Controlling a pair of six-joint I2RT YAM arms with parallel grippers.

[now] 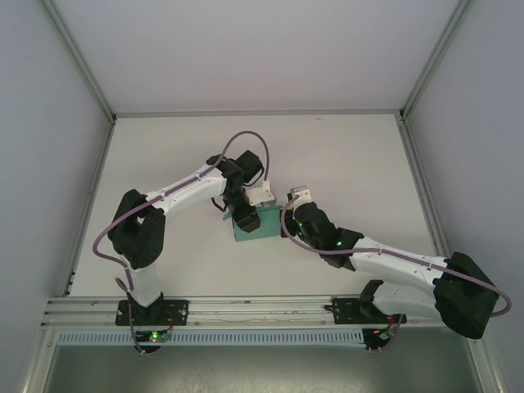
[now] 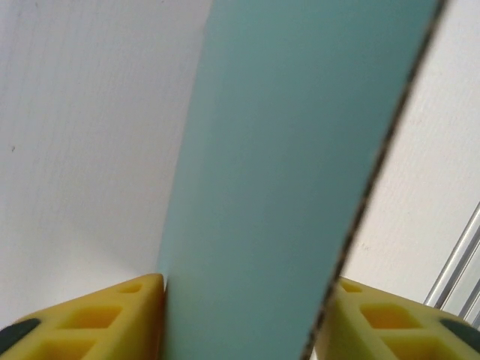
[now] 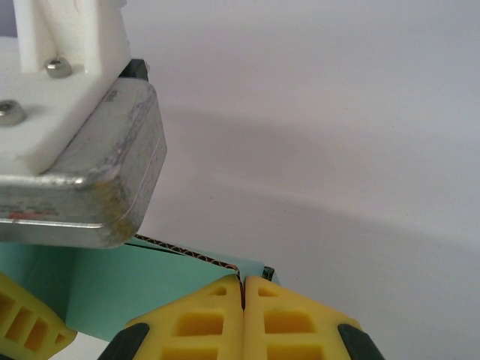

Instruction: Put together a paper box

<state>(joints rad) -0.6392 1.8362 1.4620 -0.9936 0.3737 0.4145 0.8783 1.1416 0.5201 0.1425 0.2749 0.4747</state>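
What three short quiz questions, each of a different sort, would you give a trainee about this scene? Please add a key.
1. True or false: the box sits between the fingers of the left hand.
2. Choose one. The right hand is: A) wide open; B) shut, fingers pressed together; C) holding a cup.
3. Fill in: the colour of the box is ___.

Key: 1 true; 2 B; 3 teal.
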